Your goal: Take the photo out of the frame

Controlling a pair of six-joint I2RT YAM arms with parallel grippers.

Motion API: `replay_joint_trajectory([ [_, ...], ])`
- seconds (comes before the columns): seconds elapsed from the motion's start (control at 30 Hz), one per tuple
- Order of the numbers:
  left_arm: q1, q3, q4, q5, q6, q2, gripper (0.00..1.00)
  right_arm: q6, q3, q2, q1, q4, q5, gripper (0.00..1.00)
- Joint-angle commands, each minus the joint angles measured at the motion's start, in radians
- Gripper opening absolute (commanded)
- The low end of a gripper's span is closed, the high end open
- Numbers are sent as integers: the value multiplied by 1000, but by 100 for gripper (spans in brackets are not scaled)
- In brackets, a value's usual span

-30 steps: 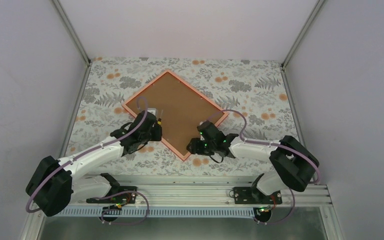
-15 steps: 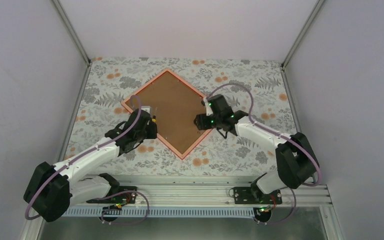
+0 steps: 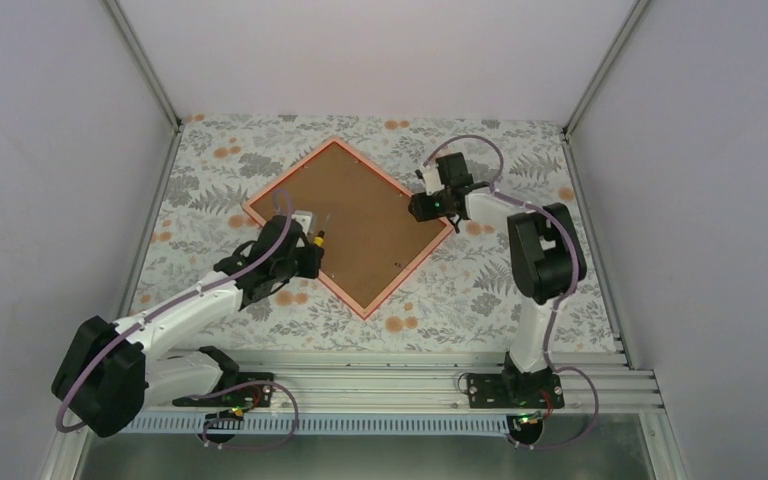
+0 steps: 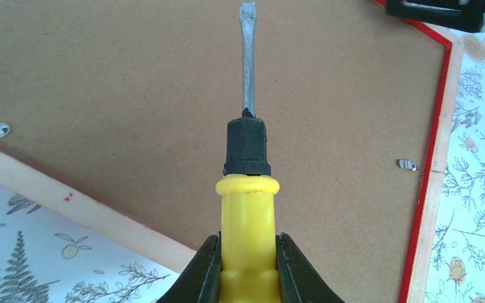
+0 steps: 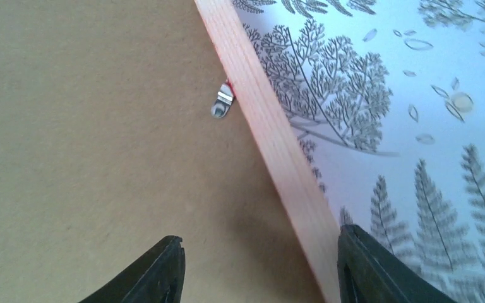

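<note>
The left gripper point(image 4: 246, 262) is closed narrowly on the yellow handle of a flat-blade screwdriver point(image 4: 247, 202). It hangs over the frame's point(image 3: 360, 212) near-left edge, with the blade pointing inward across the brown back. Whether the tip touches the board cannot be told from the wrist view.

The frame lies face down in the middle of the flowered surface point(image 3: 480, 290), turned so that it sits like a diamond, with its pale wooden rim and red edge showing. Only its back shows, so the photo is not visible. A small metal tab point(image 4: 407, 165) sits by the rim to the right of the screwdriver.

At the frame's right corner the right gripper point(image 3: 424, 206) stands with its jaws apart and nothing between them. One finger is over the board, the other at the rim, and another tab point(image 5: 223, 102) lies just ahead.
</note>
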Motion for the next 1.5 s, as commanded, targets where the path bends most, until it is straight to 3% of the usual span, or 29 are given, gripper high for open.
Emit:
replay_joint_trajectory([
  [0.0,5,-14,73,49,47,21,2,-100,107,97,-8,14,-39,52],
  [0.27,5,-21,98,82,47,46,2,-142,237,233,-14,-30,-32,49],
  [0.43,5,-17,106,90,43,60,2,-157,249,254,-15,-57,-19,40],
  [1.0,-54,21,103,135,34,120,2,19,-106,18,-4,70,-10,4],
  [1.47,-175,123,56,80,5,202,2,312,-375,-205,51,78,116,4],
])
